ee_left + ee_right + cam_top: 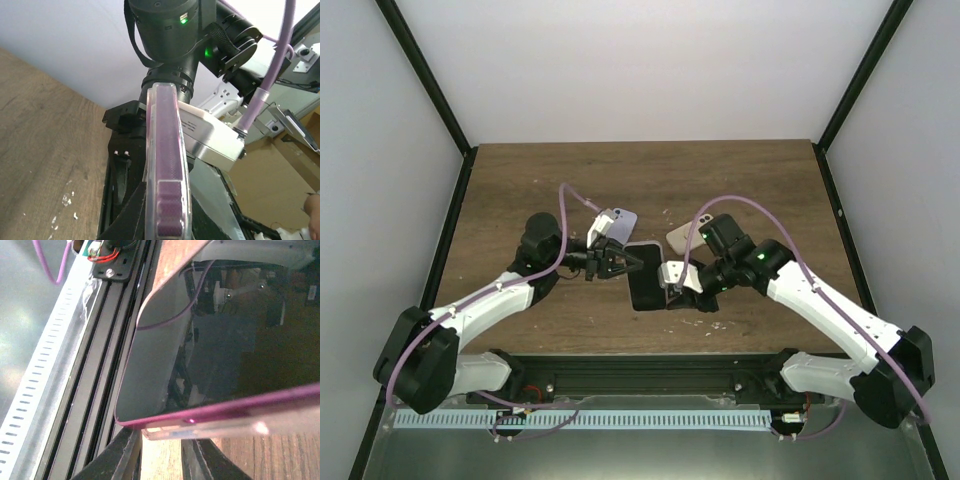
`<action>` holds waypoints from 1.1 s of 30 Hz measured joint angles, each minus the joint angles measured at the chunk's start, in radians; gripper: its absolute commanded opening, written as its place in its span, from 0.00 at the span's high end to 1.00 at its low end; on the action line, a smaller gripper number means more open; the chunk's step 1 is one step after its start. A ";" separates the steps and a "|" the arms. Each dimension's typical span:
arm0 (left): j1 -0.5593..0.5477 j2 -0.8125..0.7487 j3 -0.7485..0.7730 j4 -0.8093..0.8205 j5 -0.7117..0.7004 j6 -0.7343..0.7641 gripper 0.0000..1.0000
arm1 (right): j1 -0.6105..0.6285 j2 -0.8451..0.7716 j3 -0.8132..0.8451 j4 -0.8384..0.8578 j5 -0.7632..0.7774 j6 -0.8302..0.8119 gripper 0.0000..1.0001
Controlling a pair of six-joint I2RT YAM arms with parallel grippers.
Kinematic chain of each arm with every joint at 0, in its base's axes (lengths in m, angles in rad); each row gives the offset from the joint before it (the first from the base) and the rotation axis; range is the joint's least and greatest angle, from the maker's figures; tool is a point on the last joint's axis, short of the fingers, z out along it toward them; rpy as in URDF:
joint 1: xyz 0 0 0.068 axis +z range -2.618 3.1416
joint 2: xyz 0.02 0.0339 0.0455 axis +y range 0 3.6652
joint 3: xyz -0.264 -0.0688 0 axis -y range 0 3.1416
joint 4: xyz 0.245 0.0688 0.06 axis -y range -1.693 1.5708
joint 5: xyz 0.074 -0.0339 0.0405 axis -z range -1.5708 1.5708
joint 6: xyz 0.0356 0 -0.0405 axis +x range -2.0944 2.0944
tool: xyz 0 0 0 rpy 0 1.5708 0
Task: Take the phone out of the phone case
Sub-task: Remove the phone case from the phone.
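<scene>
Magenta-rimmed phone, dark screen up, sits in its clear phone case directly between my two hands, over the wooden bench.

Left hand: closed on the phone case, pinching the edge nearest it.

Right hand: fingers stand apart with bench showing between them. The case rim crosses just ahead of the gap; I cannot tell if they touch it.

Long axis runs crosswise to the line joining my hands. The right hand is free and sits at the opposite edge, so peeling the rim looks like its job.
</scene>
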 measured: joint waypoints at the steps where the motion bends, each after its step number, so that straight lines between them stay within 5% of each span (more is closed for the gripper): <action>1: 0.002 0.000 0.000 0.008 -0.005 -0.002 1.00 | -0.015 0.000 0.000 0.003 -0.013 0.013 0.76; 11: 0.016 0.005 0.000 0.038 -0.073 -0.008 1.00 | -0.133 0.047 -0.027 0.108 -0.103 0.207 0.69; 20: 0.020 0.014 0.000 0.027 -0.091 0.021 1.00 | -0.159 0.078 -0.033 0.168 -0.117 0.391 0.51; 33: -0.021 0.007 0.072 -0.137 -0.116 0.159 1.00 | -0.252 0.092 -0.032 0.260 -0.305 0.545 0.36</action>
